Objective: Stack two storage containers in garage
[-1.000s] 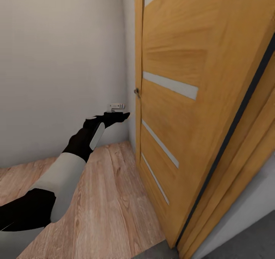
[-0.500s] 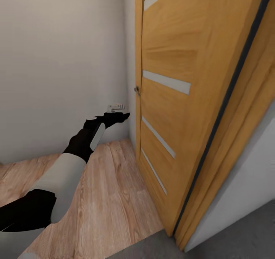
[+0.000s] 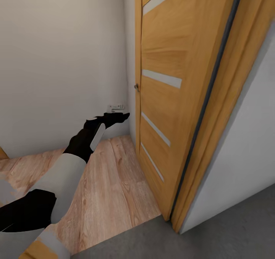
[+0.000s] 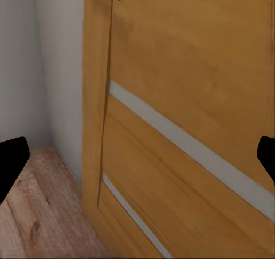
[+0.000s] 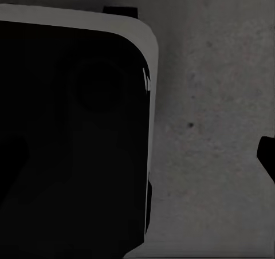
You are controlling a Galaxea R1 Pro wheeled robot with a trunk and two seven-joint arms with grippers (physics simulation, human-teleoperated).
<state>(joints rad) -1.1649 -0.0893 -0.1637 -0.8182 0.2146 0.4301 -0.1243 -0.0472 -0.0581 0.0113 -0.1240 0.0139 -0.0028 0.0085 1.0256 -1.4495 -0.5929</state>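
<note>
The storage containers are out of view. My left arm reaches forward over the light wood plank floor point(image 3: 110, 182), and its gripper point(image 3: 121, 116) hangs close to the corner where the pale wall meets an orange-brown door point(image 3: 172, 60). In the left wrist view the gripper point(image 4: 137, 161) is open, its black fingertips point(image 4: 11, 161) far apart at the picture's edges with the wood floor, the pale wall and the door between them. The right wrist view looks down at dark grey concrete floor point(image 5: 212, 127) beside my black base point(image 5: 69, 144). One right fingertip point(image 5: 267, 156) sits at the picture's edge, and nothing is held.
The door has pale inset stripes and a small metal handle point(image 3: 136, 86), and it stands open into the room with the wood floor. A white wall point(image 3: 244, 144) lies to the right of the frame. Grey concrete floor point(image 3: 214, 236) begins at the threshold. A small white fitting point(image 3: 115, 107) is on my left gripper.
The whole head view has shifted. The door frame now lies further left in the picture and more white wall and grey concrete show at the lower right. The left arm keeps its pose.
</note>
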